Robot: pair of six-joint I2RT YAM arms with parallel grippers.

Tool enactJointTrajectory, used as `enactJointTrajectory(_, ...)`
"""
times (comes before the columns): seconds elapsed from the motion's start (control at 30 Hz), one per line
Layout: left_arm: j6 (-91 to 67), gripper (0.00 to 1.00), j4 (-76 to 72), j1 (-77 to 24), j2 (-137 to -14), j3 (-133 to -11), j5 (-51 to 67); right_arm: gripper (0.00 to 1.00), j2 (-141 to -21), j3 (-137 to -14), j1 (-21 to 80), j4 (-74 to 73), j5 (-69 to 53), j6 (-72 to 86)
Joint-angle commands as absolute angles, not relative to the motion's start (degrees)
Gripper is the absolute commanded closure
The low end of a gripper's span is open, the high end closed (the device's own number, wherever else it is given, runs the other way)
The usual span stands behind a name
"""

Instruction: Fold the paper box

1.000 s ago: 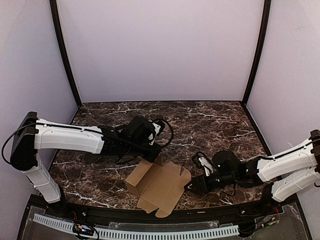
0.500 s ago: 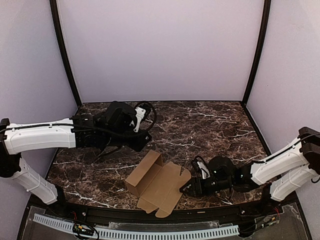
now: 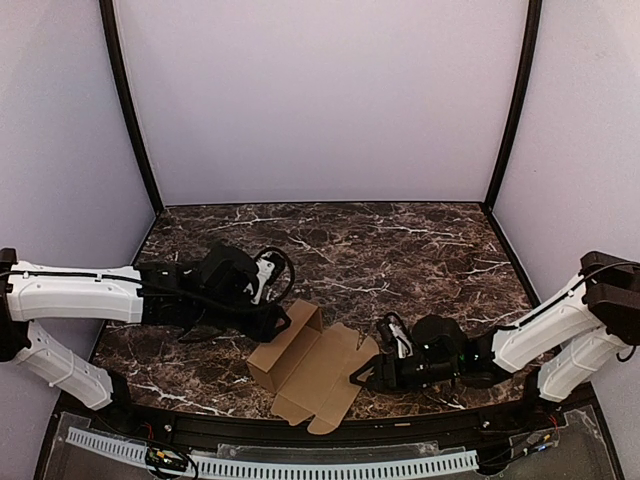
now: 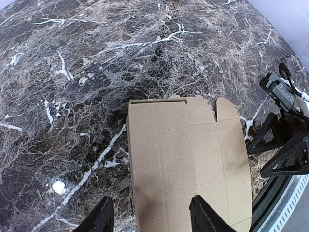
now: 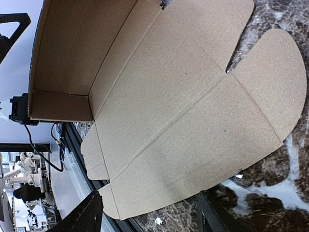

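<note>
While its two fingers [image 4: 103,218] stand wide apart with nothing pinched between them, the left gripper [image 4: 150,200] hangs low over the left end of the paper box [image 4: 188,159]. One finger shows above the dark marble just off the box's left edge, and the other shows above the cardboard itself. In the top view, this gripper [image 3: 270,320] sits just beside the outer face of the box's raised wall, and its white arm stretches away to the left of the box.

The right gripper [image 5: 147,198] is also spread wide and holds nothing. It lies low at the right edge of the box, aimed across the flat cardboard. From above, its tips [image 3: 358,377] come right up to that edge, below the rounded flap. Whether they touch the card cannot be told.

The paper box [image 3: 310,365] lies on the table [image 3: 420,250] between the two grippers, only partly folded. Along its left side a long wall stands upright, and a short end wall meets it at a corner, so that side forms an open trough. To the right of that wall the sheet lies flat, and crease lines divide it into panels. One rounded flap [image 5: 275,82] sticks out on the side toward the right gripper, and small notched tabs [image 5: 96,159] run along the box's near edge.
</note>
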State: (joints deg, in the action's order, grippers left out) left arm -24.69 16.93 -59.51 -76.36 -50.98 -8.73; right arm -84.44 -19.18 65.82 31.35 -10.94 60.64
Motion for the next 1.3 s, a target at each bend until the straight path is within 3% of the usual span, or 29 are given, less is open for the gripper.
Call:
enactJointTrajectory(0.0, -27.4, 0.43, 12.7, -59.4, -74.8, -47.7, -5.7, 0.34, -85.4, -17.9, 66.5, 30.7, -10.8, 61.3)
enactJointTrajectory(0.53, -34.2, 0.25, 5.1, -57.1, -73.3, -40.0, 2.7, 0.33, -84.8, -15.0, 66.5, 34.1, -11.7, 63.8)
enactJointTrajectory(1.0, -43.8, 0.26, 1.1, -57.1, -68.5, -34.4, 4.8, 0.3, -87.1, -13.2, 66.4, 39.9, -9.1, 69.5)
enactJointTrajectory(1.27, -49.4, 0.27, -2.8, -57.1, -67.2, -30.8, 5.0, 0.3, -92.9, -10.8, 66.2, 51.6, -8.3, 76.3)
